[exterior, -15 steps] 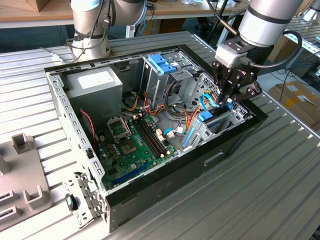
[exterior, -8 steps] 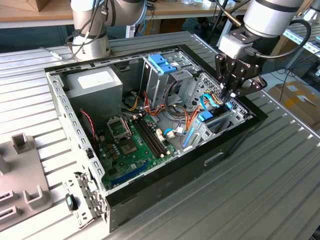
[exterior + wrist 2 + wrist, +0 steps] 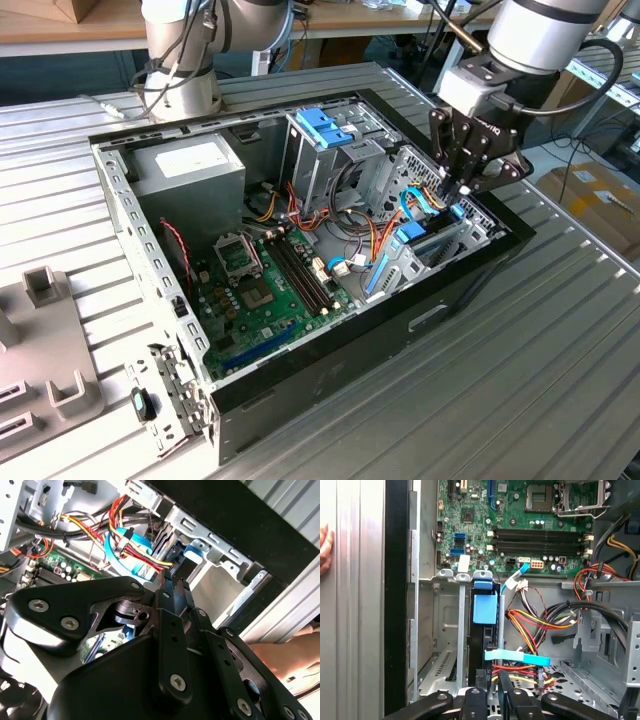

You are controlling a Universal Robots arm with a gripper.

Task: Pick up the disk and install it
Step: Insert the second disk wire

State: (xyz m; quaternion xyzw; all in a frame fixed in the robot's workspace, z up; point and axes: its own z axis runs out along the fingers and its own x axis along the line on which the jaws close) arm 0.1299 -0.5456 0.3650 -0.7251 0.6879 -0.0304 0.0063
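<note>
Gripper point(image 3: 462, 187) above half-hidden, slotted disk point(image 3: 484, 630).

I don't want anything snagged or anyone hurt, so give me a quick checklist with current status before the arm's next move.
1. Gripper above the bay at the exterior view's right of the case: ok.
2. Disk standing on edge in that bay: ok.
3. Disk fully seated: cannot tell.
4. Blue flat cable clear of gripper: not ok, crosses beside it.
5. Person's hand away from case: not ok, close alongside.
</note>
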